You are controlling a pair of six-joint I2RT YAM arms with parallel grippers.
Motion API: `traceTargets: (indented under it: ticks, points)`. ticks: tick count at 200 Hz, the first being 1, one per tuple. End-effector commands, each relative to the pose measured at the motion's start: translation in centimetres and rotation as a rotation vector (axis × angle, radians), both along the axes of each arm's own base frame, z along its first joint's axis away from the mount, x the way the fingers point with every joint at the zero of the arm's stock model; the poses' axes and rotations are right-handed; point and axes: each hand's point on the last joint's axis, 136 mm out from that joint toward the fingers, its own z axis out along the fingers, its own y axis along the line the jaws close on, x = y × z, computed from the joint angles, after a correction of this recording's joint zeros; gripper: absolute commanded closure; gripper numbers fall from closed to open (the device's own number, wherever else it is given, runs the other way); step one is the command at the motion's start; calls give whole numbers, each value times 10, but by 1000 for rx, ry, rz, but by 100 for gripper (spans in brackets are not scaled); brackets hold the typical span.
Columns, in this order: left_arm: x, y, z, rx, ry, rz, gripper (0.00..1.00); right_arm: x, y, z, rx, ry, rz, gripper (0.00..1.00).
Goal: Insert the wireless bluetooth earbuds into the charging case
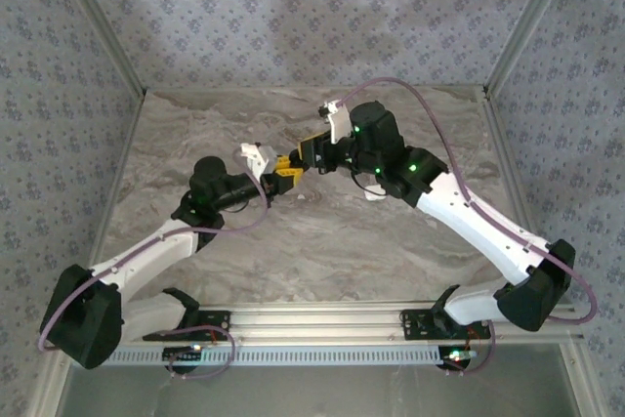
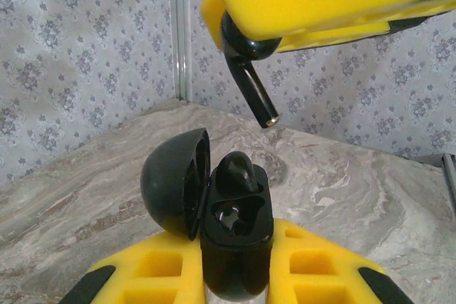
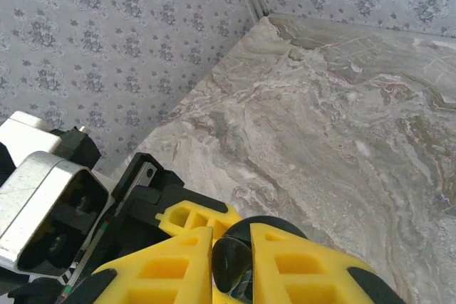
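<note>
Left claw (image 2: 235, 265) clamped narrow on the lower body of a black charging case (image 2: 236, 247), yellow pads (image 2: 153, 272) pressed to both flanks, case upright between them, its base cut off at the frame edge. Lid (image 2: 174, 183) swung open to the left of the grip, hinge lost in black on black. One earbud (image 2: 234, 174) already seated in the pocket farther from the left claw's wrist, bud end up, stem hidden inside the case. Nearer pocket a glossy dark hollow, contents hard to judge.

Right claw (image 3: 231, 248) above and just beyond the left claw, pinched shut on the second earbud (image 2: 249, 76) by its bud end. Stem slanting down toward the open case, metal tip clear of it with a gap between.

From the right wrist, that earbud a mere black sliver between the right claw's pads, stem out of sight. A rounded black edge just past the fingertips, too cropped to name.

From overhead, both claws tip to tip above the marble table (image 1: 322, 241), case and earbuds too small to pick out there, patterned wall (image 1: 293, 17) behind.
</note>
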Motion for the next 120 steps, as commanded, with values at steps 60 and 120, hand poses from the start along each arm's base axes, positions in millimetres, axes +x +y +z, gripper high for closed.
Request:
traceTargets:
  ticks: [60, 120]
  points:
    - [2, -2, 36, -83, -62, 15, 85, -7, 2, 3, -3, -55, 23, 81]
    - [2, 0, 42, -105, -57, 26, 85, -5, -2, -6, -34, -62, 0, 81]
